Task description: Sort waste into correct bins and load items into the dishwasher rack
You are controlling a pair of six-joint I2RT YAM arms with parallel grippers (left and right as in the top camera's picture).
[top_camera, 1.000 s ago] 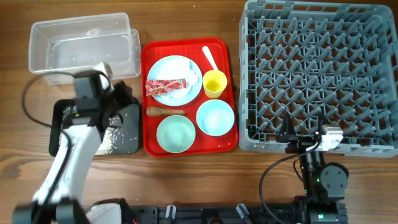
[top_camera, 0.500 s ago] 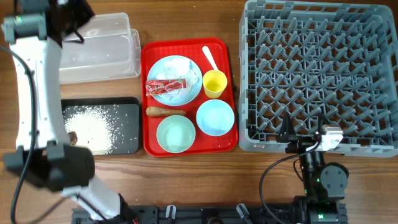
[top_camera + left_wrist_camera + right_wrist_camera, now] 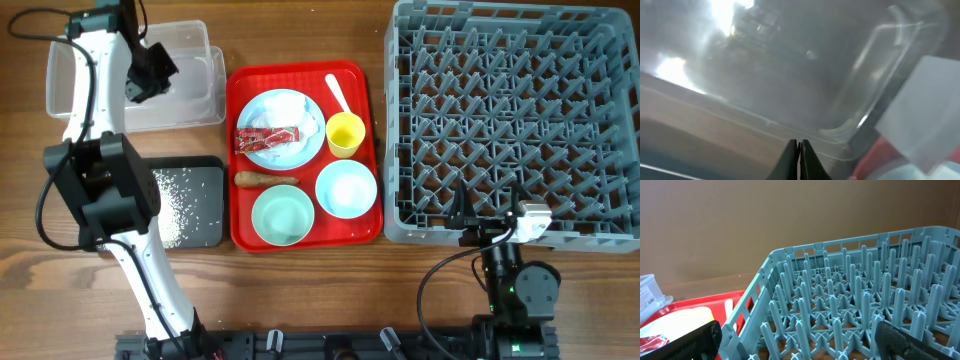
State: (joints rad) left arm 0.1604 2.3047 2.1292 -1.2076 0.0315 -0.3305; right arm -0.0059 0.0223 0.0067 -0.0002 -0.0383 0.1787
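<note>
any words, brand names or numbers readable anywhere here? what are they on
No text in any view is clear enough to quote.
snack wrapper: red-and-white print, too small and blurred to read.
dishwasher rack, red tray, black tray: no label or marking visible; clear tub: white printed label on its side, too small to read.

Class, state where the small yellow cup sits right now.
Overhead view: the yellow cup stands on the red tray, right of the blue plate, beside the white spoon.
</note>
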